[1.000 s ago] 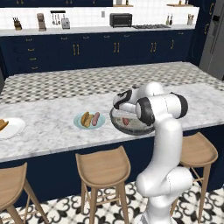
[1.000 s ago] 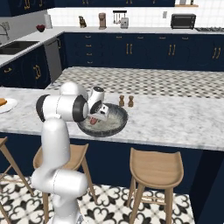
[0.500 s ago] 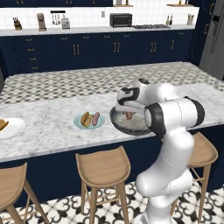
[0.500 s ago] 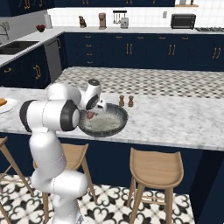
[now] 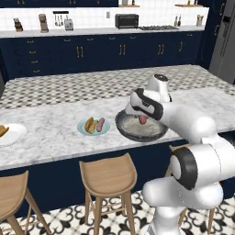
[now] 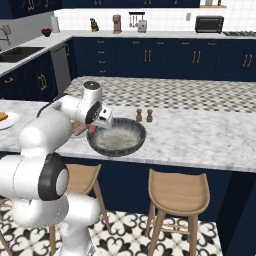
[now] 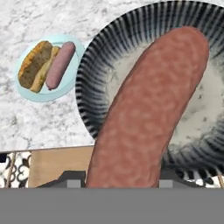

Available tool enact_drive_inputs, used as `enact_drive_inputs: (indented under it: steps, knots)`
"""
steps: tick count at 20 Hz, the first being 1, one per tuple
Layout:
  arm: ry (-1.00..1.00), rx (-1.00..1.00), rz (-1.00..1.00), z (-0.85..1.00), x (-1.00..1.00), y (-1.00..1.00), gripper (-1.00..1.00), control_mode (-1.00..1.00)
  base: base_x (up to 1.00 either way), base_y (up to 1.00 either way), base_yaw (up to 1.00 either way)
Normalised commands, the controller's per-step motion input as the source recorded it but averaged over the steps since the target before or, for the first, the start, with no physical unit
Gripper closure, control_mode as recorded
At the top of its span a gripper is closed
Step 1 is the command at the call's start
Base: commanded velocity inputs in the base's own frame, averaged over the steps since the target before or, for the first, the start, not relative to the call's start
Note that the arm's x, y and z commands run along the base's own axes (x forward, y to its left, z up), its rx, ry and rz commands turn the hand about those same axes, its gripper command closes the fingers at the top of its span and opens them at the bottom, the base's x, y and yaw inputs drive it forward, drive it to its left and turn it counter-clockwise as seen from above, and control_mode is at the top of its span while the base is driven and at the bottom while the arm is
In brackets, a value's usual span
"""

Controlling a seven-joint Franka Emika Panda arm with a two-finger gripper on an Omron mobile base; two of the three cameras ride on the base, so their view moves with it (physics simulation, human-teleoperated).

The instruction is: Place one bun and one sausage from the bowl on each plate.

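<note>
My gripper is shut on a pink sausage, which hangs just above the dark grey bowl. In the hand view the sausage stretches up from between my fingers over the bowl's pale inside. From the right base the sausage shows at the bowl's left rim. Left of the bowl, the light blue plate holds a bun and a sausage. A white plate at the far left carries a bun.
Salt and pepper shakers stand just behind the bowl. Wooden stools line the counter's near edge below the plates. The marble counter runs on to the right of the bowl.
The jaws have closed on the sausage in the bowl and raised it slightly. The arm's elbow has swung towards the cameras.
</note>
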Motion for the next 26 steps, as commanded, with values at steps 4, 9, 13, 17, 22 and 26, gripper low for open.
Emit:
enact_drive_inputs:
  steps: [4, 9, 13, 17, 22, 26]
  knots:
    - [0.11, -0.06, -0.01, 0.78, -0.94, 0.34, 1.0, -1.0, 0.0, 0.0, 0.0]
    - [0.0, 0.0, 0.0, 0.0, 0.0, 0.0, 1.0, 1.0, -0.81, 0.94, -0.01]
    - [0.0, 0.0, 0.0, 0.0, 0.0, 0.0, 1.0, 1.0, -0.14, 1.0, 0.0]
    - [0.0, 0.0, 0.0, 0.0, 0.0, 0.0, 1.0, 1.0, 0.21, 1.0, 0.0]
    - [0.0, 0.0, 0.0, 0.0, 0.0, 0.0, 1.0, 1.0, 0.54, 1.0, 0.0]
    - [0.0, 0.0, 0.0, 0.0, 0.0, 0.0, 1.0, 1.0, 0.99, 0.81, 0.0]
